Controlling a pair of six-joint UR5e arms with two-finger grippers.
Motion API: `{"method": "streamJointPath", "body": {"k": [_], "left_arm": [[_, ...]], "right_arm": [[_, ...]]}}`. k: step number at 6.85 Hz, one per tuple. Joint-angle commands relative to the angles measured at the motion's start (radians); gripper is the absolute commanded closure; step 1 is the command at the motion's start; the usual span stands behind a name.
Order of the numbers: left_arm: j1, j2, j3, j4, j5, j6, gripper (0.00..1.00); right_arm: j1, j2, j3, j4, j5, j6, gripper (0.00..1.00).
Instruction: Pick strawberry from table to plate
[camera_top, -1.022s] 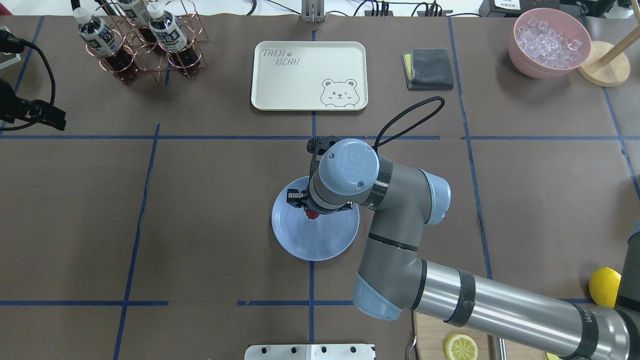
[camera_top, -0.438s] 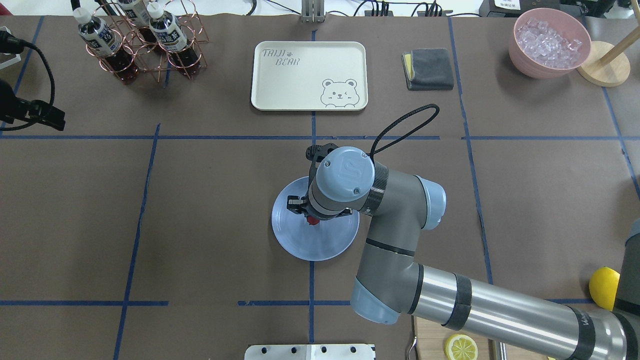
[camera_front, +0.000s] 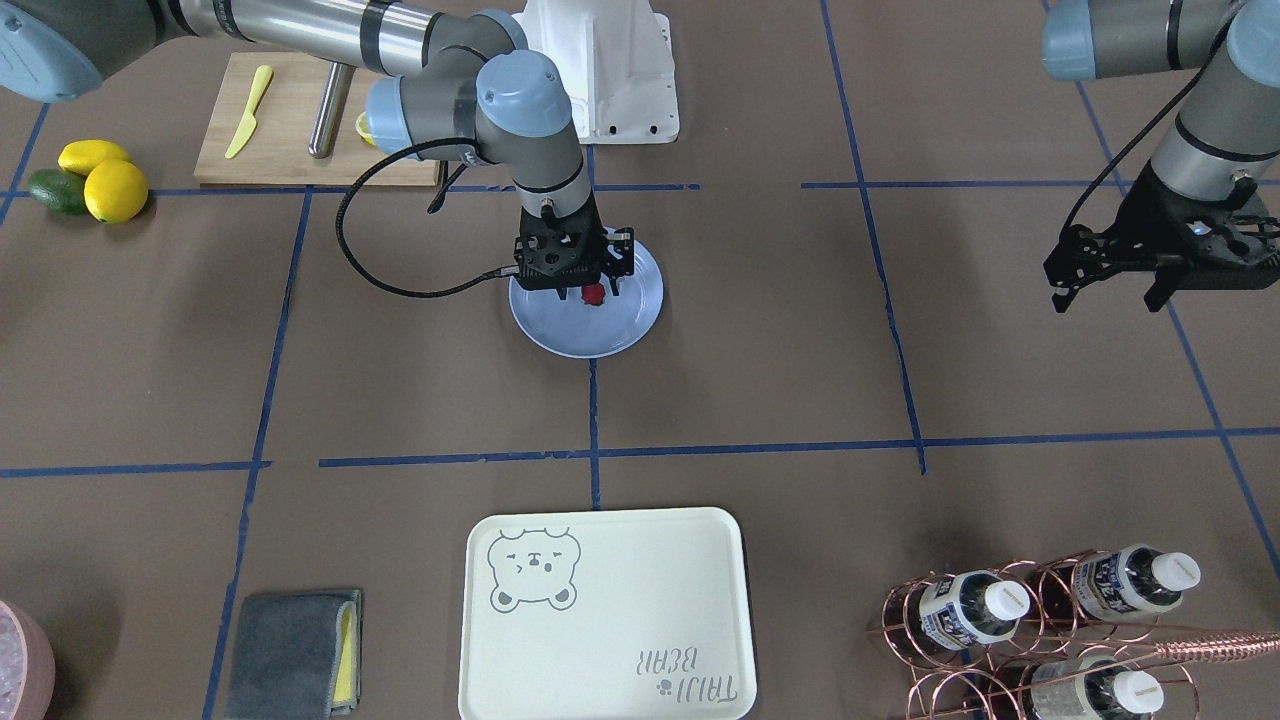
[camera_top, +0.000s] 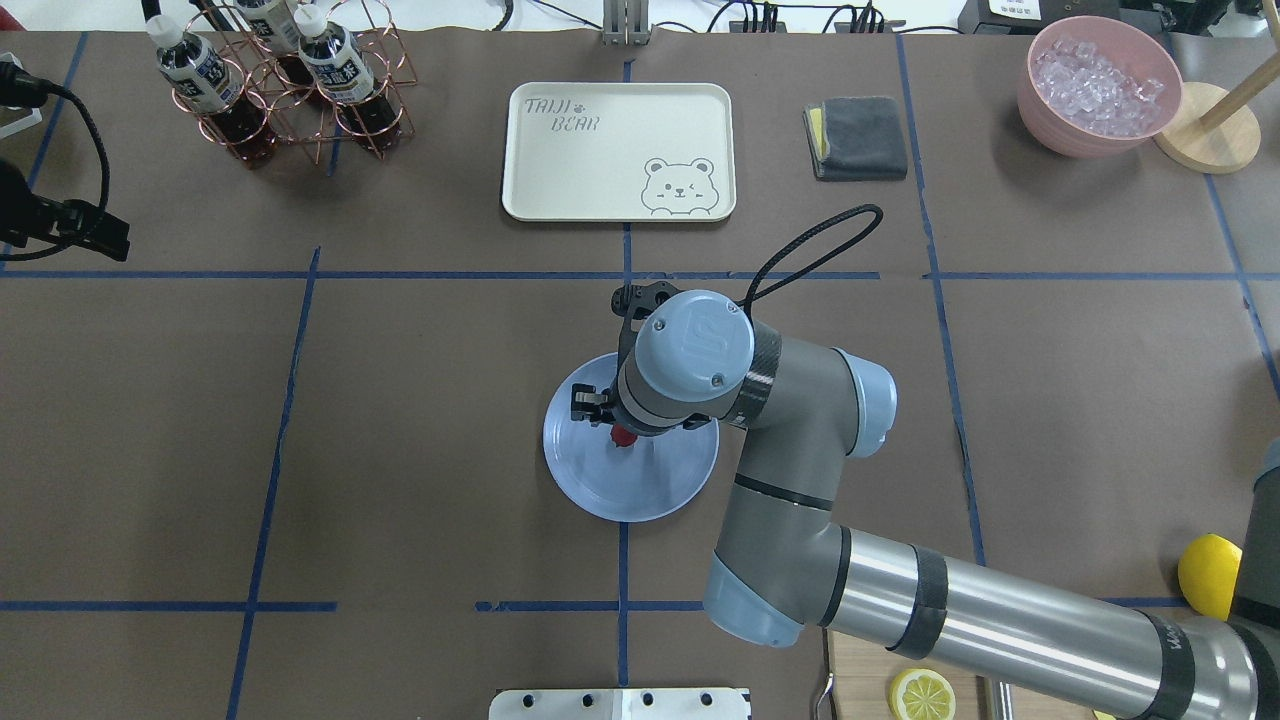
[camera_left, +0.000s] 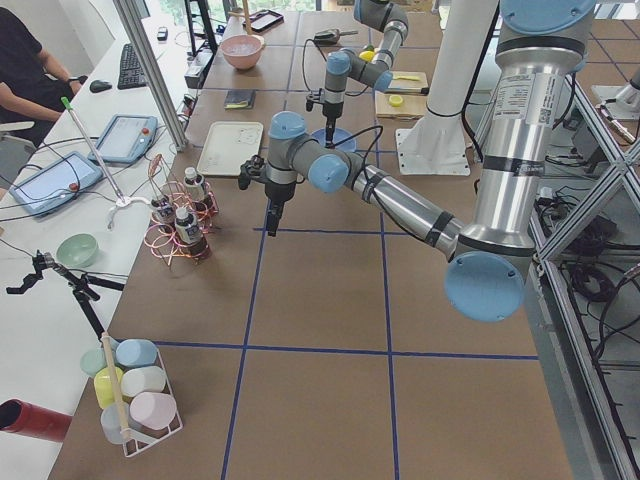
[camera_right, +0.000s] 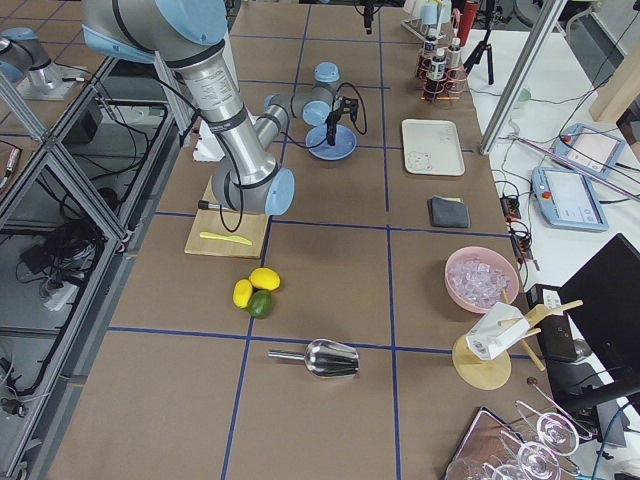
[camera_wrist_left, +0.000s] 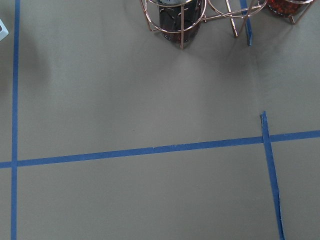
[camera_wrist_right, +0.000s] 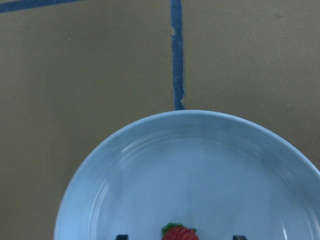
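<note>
Across the middle of the brown, blue-taped tabletop (camera_top: 400, 450), the right arm (camera_top: 800, 430) reaches in from the robot's own right and ends directly above the light-blue plate (camera_top: 640, 495), which sits on a tape line (camera_top: 622, 570) near the centre of the grid. Well off to the robot's left, the left hand (camera_front: 1110, 295) hangs over bare paper near the bottle rack (camera_top: 290, 95). Its fingers look spread with nothing between them, and it is by far the farther of the two from the plate. The right hand (camera_front: 580, 285) points straight down, low over the plate, and it is open: in the wrist view its two fingertips (camera_wrist_right: 121, 236) stand apart, with blue plate showing on either side of the berry. The strawberry (camera_wrist_right: 178, 233) lies on the plate near its middle, straight beneath that hand and centred in the gap, touching neither fingertip as far as the views show. Its green cap faces the plate's rim at the top of the wrist view, crosswise to the line between the fingertips. The placing looks done. With the berry directly below, a plain vertical rise suits best, since sideways drift could nudge it.
</note>
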Motion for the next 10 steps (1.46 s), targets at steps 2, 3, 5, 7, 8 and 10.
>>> {"method": "streamJointPath", "body": {"k": [2, 3, 5, 7, 8, 10], "left_arm": [[-0.053, -0.003, 0.011, 0.000, -0.002, 0.053, 0.00], [-0.105, -0.003, 0.037, 0.003, -0.046, 0.128, 0.00], [-0.231, -0.002, 0.112, 0.011, -0.167, 0.311, 0.00], [-0.329, 0.035, 0.161, 0.015, -0.169, 0.502, 0.00], [-0.355, 0.061, 0.169, 0.017, -0.169, 0.546, 0.00], [-0.369, 0.100, 0.168, 0.015, -0.172, 0.574, 0.00]], "right_arm": [[0.139, -0.030, 0.157, -0.124, 0.100, -0.009, 0.00], [0.213, -0.063, 0.243, -0.234, 0.153, -0.078, 0.00], [0.328, -0.169, 0.363, -0.391, 0.174, -0.342, 0.00], [0.500, -0.286, 0.406, -0.497, 0.256, -0.658, 0.00], [0.605, -0.380, 0.405, -0.496, 0.334, -0.846, 0.00], [0.812, -0.554, 0.391, -0.491, 0.433, -1.218, 0.00]]}}
